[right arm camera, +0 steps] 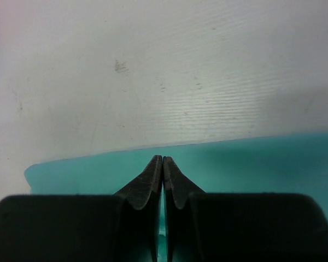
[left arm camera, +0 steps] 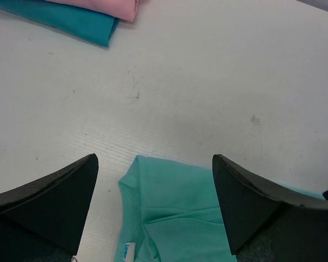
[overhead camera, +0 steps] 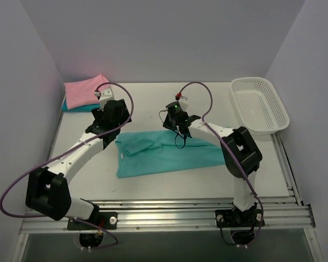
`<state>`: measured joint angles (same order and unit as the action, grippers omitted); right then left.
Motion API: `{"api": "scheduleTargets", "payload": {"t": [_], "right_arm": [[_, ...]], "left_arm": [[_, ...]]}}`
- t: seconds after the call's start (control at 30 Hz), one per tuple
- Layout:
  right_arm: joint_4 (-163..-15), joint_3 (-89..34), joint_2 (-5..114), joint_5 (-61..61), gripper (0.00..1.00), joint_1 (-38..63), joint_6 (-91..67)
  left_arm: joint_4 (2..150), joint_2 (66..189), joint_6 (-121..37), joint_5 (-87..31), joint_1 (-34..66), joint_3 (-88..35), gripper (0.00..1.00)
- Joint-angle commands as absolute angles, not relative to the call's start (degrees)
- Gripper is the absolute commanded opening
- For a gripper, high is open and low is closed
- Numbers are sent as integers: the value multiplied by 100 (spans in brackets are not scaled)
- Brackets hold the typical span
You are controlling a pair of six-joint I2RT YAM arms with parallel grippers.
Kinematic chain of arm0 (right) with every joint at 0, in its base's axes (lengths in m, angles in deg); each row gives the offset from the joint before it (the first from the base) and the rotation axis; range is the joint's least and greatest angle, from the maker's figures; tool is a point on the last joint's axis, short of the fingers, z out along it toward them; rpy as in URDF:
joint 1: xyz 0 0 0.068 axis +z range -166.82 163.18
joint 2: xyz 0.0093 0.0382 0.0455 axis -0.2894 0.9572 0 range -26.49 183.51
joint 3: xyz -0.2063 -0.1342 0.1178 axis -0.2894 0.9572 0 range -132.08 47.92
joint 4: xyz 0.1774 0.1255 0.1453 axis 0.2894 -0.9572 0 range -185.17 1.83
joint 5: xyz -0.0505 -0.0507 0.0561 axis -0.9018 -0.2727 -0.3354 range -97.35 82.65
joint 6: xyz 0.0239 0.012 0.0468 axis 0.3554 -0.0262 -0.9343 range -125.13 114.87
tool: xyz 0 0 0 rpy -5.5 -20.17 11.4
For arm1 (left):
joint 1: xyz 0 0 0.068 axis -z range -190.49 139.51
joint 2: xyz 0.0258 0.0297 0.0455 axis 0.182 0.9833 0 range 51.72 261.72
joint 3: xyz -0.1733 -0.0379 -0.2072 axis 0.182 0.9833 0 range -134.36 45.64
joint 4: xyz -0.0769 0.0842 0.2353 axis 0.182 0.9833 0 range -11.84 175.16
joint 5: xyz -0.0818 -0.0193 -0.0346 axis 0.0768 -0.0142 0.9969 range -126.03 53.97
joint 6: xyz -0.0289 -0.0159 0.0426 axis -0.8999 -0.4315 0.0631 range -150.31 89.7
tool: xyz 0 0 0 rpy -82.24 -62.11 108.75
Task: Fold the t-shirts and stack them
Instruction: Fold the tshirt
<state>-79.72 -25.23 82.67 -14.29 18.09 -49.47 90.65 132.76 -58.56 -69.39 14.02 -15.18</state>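
- Your left gripper [left arm camera: 154, 164]: jaws wide, above the teal-green t-shirt [overhead camera: 169, 155].
- Your right gripper [right arm camera: 163, 161]: pinched on that shirt's far edge.
- Pink t-shirt [overhead camera: 85, 90]: atop teal-blue t-shirt [overhead camera: 76, 108].

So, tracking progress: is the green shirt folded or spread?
Partly folded: the green shirt lies as a long band, layers overlapping at one end.

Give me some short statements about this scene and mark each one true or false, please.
1. The pink shirt lies on the darker teal-blue shirt. True.
2. The left gripper is shut. False: its jaws stand wide open above a corner of the teal-green shirt.
3. The white basket holds a shirt. False: no shirt is in it.
4. The right gripper is shut at the teal-green shirt's far edge. True.
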Motion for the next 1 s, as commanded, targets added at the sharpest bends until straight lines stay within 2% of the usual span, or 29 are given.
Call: {"api": "scheduleTargets", "payload": {"t": [0.0, 0.4, 0.97], "right_arm": [[-8078, -3213, 8617, -1456, 0, 2026, -4969], [-8272, -3927, 9567, -1368, 0, 2483, -5057], [-8237, -3251, 9094, -1385, 0, 2861, -5145]], "left_arm": [[8660, 13039, -5720, -6670, 1324, -1518, 94], [8545, 12942, -5729, -6459, 1131, -1395, 94], [8475, 12994, -5755, -6380, 1087, -1307, 95]]}}
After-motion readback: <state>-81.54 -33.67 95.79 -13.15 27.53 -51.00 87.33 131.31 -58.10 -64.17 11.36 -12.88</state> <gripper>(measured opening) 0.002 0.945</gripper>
